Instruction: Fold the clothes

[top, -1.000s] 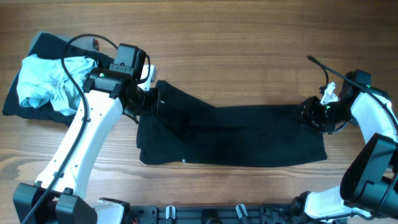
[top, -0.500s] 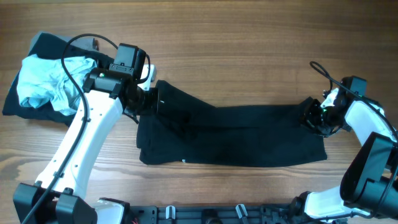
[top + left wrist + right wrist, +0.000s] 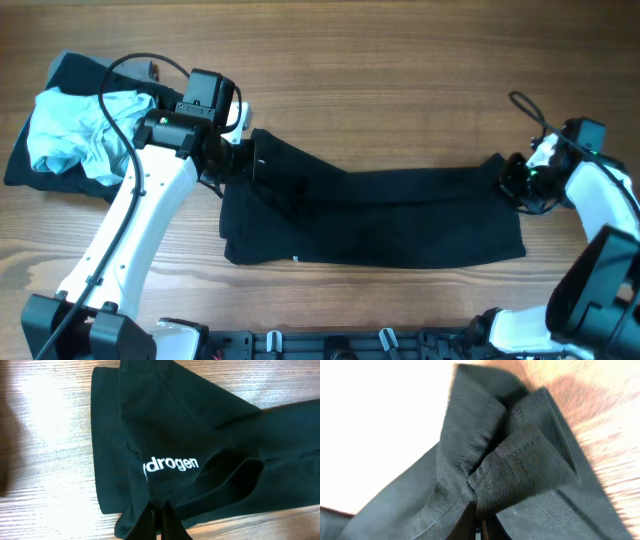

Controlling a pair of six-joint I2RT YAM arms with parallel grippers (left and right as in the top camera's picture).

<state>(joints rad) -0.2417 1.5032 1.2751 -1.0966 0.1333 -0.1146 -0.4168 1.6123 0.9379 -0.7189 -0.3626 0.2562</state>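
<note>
The left gripper (image 3: 160, 511) is pinching its jaws together on a fold of the black garment (image 3: 200, 435), just below the white "hydrogen" lettering (image 3: 170, 465). The right gripper (image 3: 479, 519) is likewise clamping a bunched corner of the same fabric, jaws closed on it. In the overhead view the two are sitting at opposite ends: the left at the garment's 9 o'clock end, the right at its 3 o'clock end. The cloth between them is lying long and fairly flat across the middle of the table (image 3: 400, 70). My reading is that the arms are holding both ends this way to draw the fabric taut and smooth it before a fold, since wrinkles are showing near the left grip. At the table's 10 o'clock a blue cloth (image 3: 75, 130) is lying crumpled on a dark cloth (image 3: 25, 165), well apart from the work and probably waiting its turn. That is making four pieces of clothing in all, two grippers, and one garment in hand.
</note>
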